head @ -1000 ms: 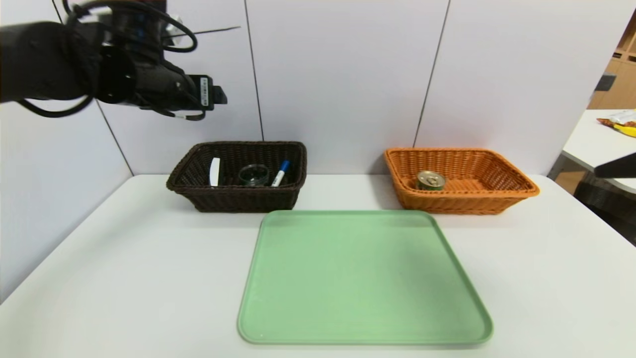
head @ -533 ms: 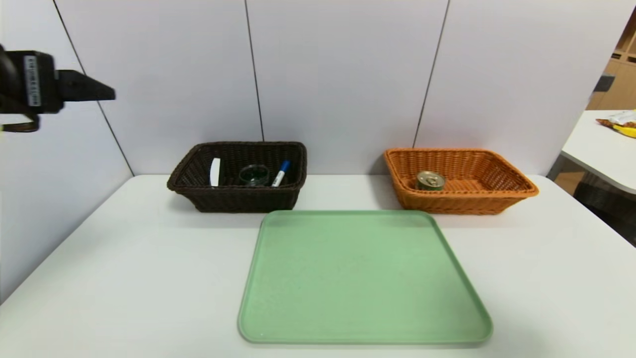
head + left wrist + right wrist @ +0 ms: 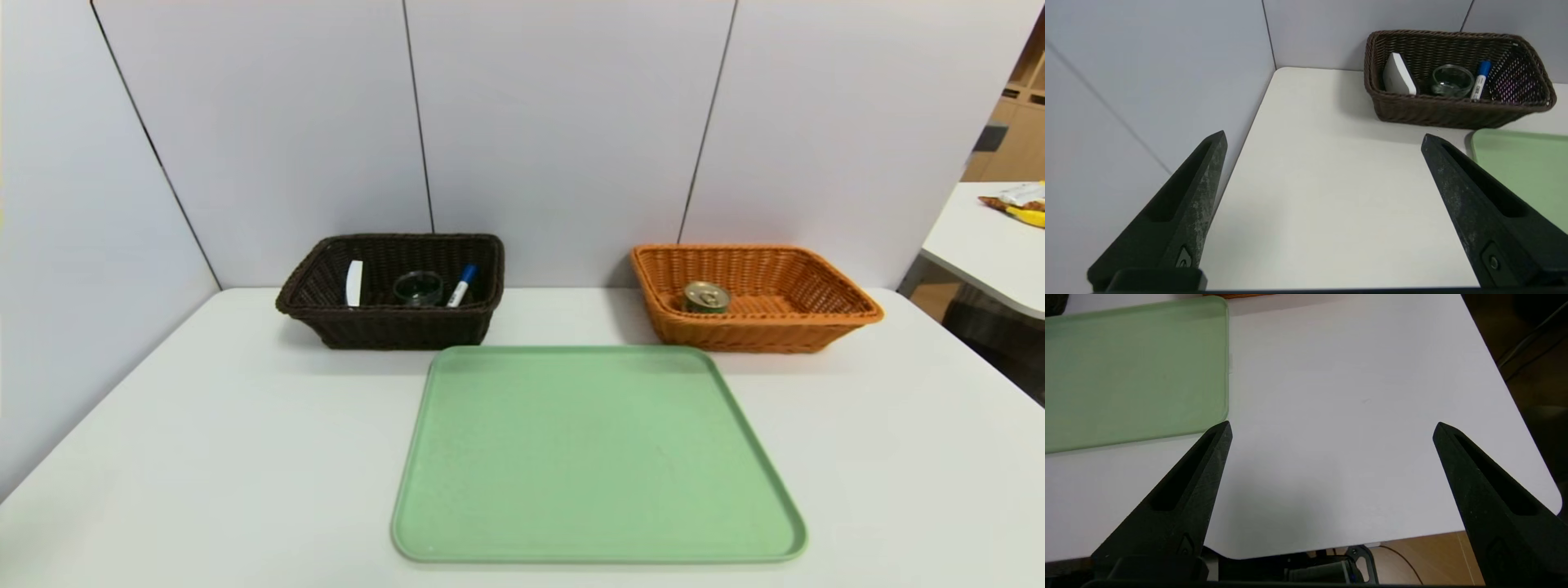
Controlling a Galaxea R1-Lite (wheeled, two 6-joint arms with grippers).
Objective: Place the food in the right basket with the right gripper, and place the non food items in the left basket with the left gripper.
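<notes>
Head view: tin can [image 3: 706, 296] in orange basket [image 3: 841, 309], non-food trio in dark basket [image 3: 384, 327], sorted by kind; left end effector [image 3: 1323, 139] and right end effector [image 3: 1331, 428] both spread wide, empty.

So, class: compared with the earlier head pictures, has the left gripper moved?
Yes. It hung above the dark brown basket, slid toward the left edge, and now is out of the head view, open over bare table in its wrist view.

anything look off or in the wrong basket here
Nothing stands out. The can sits upright in the orange basket; the white case, glass jar and marker are in the dark basket. The case leans on edge. The green tray is bare, nothing spilled.
</notes>
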